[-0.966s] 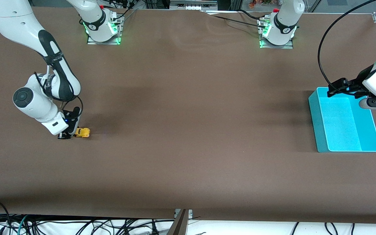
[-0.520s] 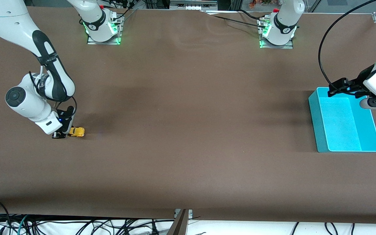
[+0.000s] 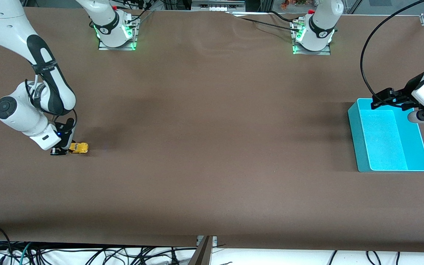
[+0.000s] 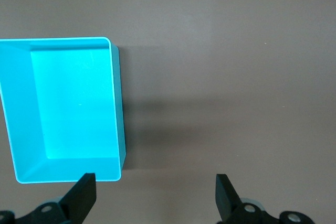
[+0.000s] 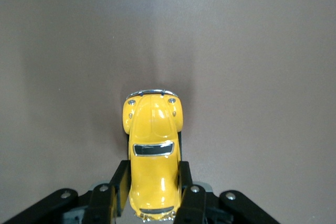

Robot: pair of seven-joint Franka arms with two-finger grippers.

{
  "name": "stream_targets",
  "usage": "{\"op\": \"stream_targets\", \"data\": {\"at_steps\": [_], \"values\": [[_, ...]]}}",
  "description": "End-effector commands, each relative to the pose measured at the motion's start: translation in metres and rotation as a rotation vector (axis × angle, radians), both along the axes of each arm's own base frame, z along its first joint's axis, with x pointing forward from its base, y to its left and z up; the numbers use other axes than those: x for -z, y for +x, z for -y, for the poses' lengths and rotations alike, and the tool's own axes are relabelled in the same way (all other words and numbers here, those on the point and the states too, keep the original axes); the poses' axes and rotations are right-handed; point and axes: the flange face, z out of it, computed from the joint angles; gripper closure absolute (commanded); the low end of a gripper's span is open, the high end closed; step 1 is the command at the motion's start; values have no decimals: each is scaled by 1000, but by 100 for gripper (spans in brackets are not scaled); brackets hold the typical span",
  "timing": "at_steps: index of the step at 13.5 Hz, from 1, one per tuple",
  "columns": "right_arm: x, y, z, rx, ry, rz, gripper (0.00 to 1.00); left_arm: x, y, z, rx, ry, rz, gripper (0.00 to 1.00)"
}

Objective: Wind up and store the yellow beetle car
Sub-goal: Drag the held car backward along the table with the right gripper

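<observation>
The yellow beetle car (image 3: 79, 147) sits with its wheels on the brown table near the right arm's end. My right gripper (image 3: 66, 150) is shut on its rear half. In the right wrist view the car (image 5: 152, 153) lies between the two black fingers (image 5: 120, 184), which press its sides. My left gripper (image 3: 387, 100) hangs open and empty over the edge of the turquoise bin (image 3: 359, 141) at the left arm's end. In the left wrist view its fingertips (image 4: 84, 198) stand wide apart over the table beside the bin (image 4: 118, 108).
The turquoise bin is empty. Both arm bases (image 3: 116, 31) stand on the table's edge farthest from the front camera. Cables hang below the table's near edge.
My right gripper has dragged the yellow car along the table toward the right arm's end, rear end leading. The left arm has barely moved.
</observation>
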Motion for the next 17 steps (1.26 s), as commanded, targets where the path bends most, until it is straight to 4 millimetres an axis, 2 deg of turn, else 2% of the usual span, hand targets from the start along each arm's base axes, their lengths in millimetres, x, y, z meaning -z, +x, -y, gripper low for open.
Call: {"op": "stream_targets", "data": {"at_steps": [1, 8, 13, 14, 15, 17], "values": [[12, -6, 17, -11, 12, -19, 70, -6, 0, -2, 10, 11, -1, 0], [13, -7, 39, -35, 22, -12, 70, -6, 0, -3, 8, 11, -1, 0], [13, -4, 46, -41, 20, -7, 70, -6, 0, -3, 8, 11, -1, 0], [9, 0, 45, -40, 19, 2, 65, -6, 0, -3, 8, 11, -1, 0], [2, 6, 41, -36, 26, 3, 2, -6, 0, -2, 8, 11, -1, 0], [-30, 31, 32, -25, 79, -11, 0, -6, 0, -2, 10, 11, -2, 0]]}}
